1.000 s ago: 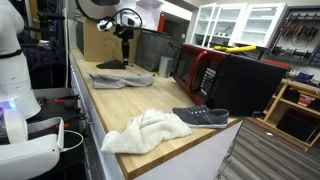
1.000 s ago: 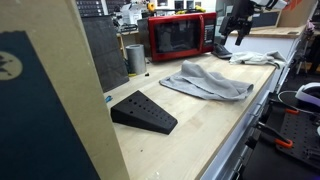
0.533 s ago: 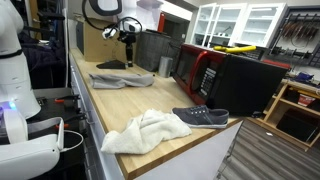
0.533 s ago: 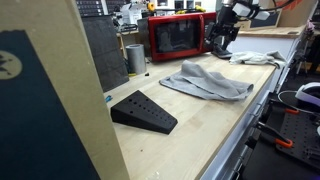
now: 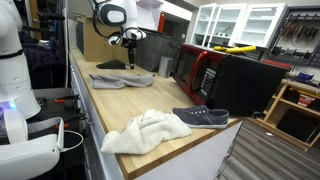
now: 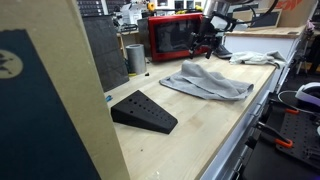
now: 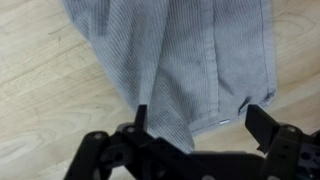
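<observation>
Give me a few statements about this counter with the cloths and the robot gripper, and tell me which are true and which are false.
1. The gripper is open above the gray cloth. True.
2. The gripper holds the white towel. False: the towel lies on the counter, far from the gripper, which holds nothing.
3. A dark shoe lies beside the white towel. True.
4. The microwave is blue. False: it is red.
5. A black wedge sits on the counter. True.
</observation>
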